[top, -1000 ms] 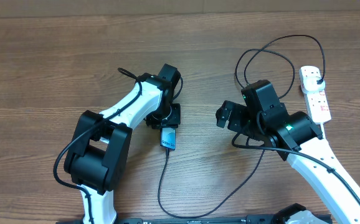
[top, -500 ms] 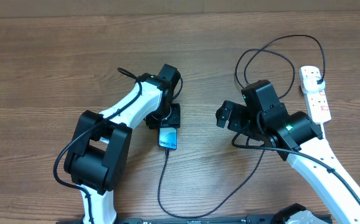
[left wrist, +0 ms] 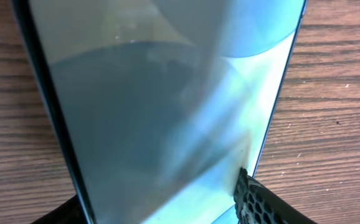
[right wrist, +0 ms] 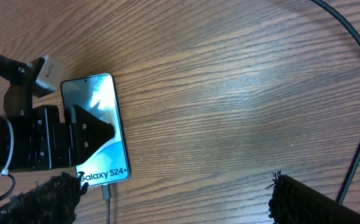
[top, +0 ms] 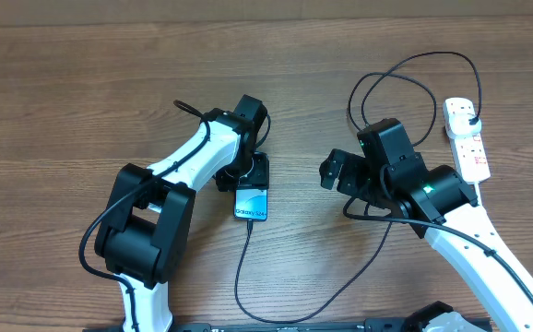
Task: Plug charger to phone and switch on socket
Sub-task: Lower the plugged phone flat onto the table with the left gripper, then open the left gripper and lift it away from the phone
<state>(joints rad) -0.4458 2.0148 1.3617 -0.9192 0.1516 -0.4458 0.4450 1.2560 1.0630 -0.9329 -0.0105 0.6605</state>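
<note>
The left gripper (top: 251, 180) hangs over the middle of the phone (top: 253, 205), a finger on either long edge. One fingertip (left wrist: 250, 196) sits against the phone's right edge, but whether the jaws pinch the phone or merely straddle it I cannot tell. The phone lies flat on the table (top: 64, 92) with its screen lit blue and its near end clear of the gripper. There the charger (top: 241, 260) appears to be seated, its cable running near, then looping right and far to the socket (top: 467, 140). So the plugging-in looks done and the switch is what is left, by my reading, though the switches are too small to tell on from off. The right gripper (right wrist: 180, 199) stands spread wide and empty, to the right of the phone and well apart from it. The socket lies farther right again, with the charger's other end in its far end.
</note>
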